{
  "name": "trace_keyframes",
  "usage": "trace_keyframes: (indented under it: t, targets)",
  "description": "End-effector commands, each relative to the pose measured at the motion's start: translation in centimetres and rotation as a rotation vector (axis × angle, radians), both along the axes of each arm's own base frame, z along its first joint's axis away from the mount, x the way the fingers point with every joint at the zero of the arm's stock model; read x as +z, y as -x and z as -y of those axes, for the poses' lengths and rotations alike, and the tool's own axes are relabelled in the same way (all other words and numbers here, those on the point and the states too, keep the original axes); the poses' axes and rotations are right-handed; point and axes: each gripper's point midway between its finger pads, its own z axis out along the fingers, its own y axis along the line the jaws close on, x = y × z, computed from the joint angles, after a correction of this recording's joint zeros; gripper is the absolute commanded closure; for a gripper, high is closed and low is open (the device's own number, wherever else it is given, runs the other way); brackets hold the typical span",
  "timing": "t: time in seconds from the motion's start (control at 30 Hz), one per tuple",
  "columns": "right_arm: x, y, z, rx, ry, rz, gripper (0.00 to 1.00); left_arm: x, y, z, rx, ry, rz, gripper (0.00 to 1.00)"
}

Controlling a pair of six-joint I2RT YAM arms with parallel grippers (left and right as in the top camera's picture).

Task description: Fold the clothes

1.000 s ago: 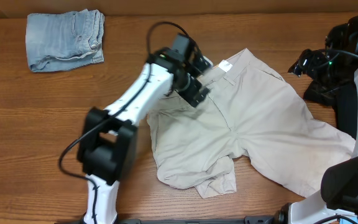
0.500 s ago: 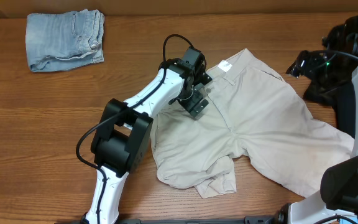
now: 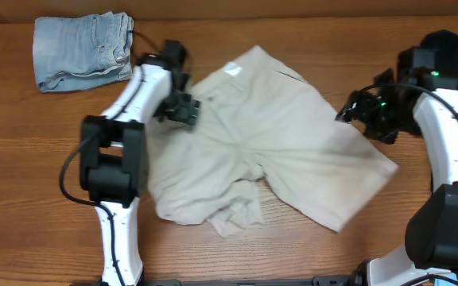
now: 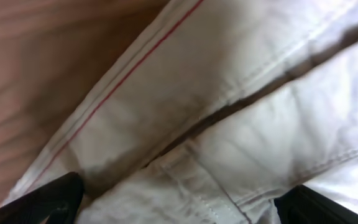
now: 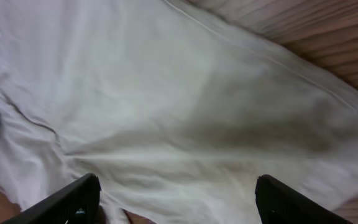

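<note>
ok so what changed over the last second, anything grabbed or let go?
The beige shorts slid left across the table, so their waistband end is now nearer the denim shorts. The left gripper moved left with them to their left edge. The right gripper came in over the right leg. Both jaws stand open, gripping nothing. The denim shorts stayed put, folded.

The pale beige shorts [image 3: 277, 151] lie spread and rumpled mid-tabletop [image 3: 30, 175], waistband toward 11 o'clock with a white label [image 3: 233, 70] showing and one leg bunched at 6 o'clock. The light-blue denim shorts [image 3: 82, 52] sit folded at 10 o'clock, apart from them.
</note>
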Motion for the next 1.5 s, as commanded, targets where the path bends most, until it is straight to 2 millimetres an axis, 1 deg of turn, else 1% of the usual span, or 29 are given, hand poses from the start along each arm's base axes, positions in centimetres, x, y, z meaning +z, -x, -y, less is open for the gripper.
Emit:
trace_keyframes:
  t: [0.0, 0.1, 0.17, 0.23, 0.3, 0.33, 0.37, 0.43, 0.53, 0.63, 0.7, 0.8, 0.87, 1.0, 1.1, 1.3, 1.47]
  targets:
    - [0.3, 0.6, -2.5, 0.056, -0.025, 0.012, 0.16, 1.7, -1.1, -1.4, 0.103, 0.052, 0.001, 0.0]
    - [-0.1, 1.4, -4.6, 0.115, -0.026, -0.012, 0.18, 4.7, -1.2, -1.3, 0.122, 0.115, -0.012, 0.0]
    - [-0.2, 2.1, -5.7, 0.147, -0.015, -0.034, 0.2, 7.1, -1.5, -1.1, 0.121, 0.124, 0.0, 0.0]
    - [-0.5, 2.8, -6.2, 0.131, 0.021, -0.072, 0.2, 9.9, -1.8, -0.7, 0.116, 0.129, 0.03, 0.0]
    - [-0.8, 3.6, -7.2, 0.142, 0.018, -0.099, 0.21, 12.9, -2.2, -0.1, 0.122, 0.141, 0.076, 0.0]
    - [-1.1, 4.2, -7.8, 0.154, 0.013, -0.117, 0.23, 14.9, -2.5, 0.3, 0.127, 0.154, 0.11, 0.0]
    - [-1.3, 4.6, -8.3, 0.17, 0.005, -0.128, 0.24, 16.2, -2.6, 0.4, 0.131, 0.167, 0.136, 0.0]
    - [-2.2, 5.9, -9.5, 0.209, 0.001, -0.161, 0.25, 19.6, -2.8, 1.1, 0.122, 0.206, 0.208, 0.0]
    - [-3.9, 7.7, -10.8, 0.235, 0.009, -0.206, 0.26, 23.7, -2.9, 1.8, 0.104, 0.263, 0.307, 0.0]
    - [-5.9, 9.3, -11.8, 0.241, 0.017, -0.242, 0.27, 26.6, -2.7, 2.5, 0.082, 0.3, 0.38, 0.0]
    - [-7.1, 10.1, -12.1, 0.237, 0.02, -0.258, 0.27, 27.9, -2.4, 3.5, 0.036, 0.333, 0.414, 0.0]
    - [-8.5, 10.6, -12.0, 0.224, 0.021, -0.259, 0.27, 28.3, -2.1, 4.7, -0.032, 0.332, 0.422, 0.0]
    - [-9.4, 10.3, -11.4, 0.189, 0.049, -0.245, 0.27, 28.2, -1.9, 5.3, -0.049, 0.331, 0.42, 0.0]
    - [-10.8, 9.0, -9.1, 0.113, 0.162, -0.193, 0.27, 28.2, -1.7, 6.2, -0.068, 0.334, 0.416, 0.0]
    - [-11.3, 7.6, -7.2, 0.065, 0.208, -0.143, 0.25, 28.2, -1.7, 6.2, -0.065, 0.335, 0.415, 0.0]
    - [-12.0, 5.0, -3.2, -0.066, 0.221, -0.094, 0.25, 28.4, -1.6, 6.1, -0.063, 0.336, 0.421, 0.0]
    - [-13.5, 2.5, 0.5, -0.163, 0.2, -0.047, 0.29, 28.5, -1.6, 6.1, -0.064, 0.336, 0.422, 0.0]
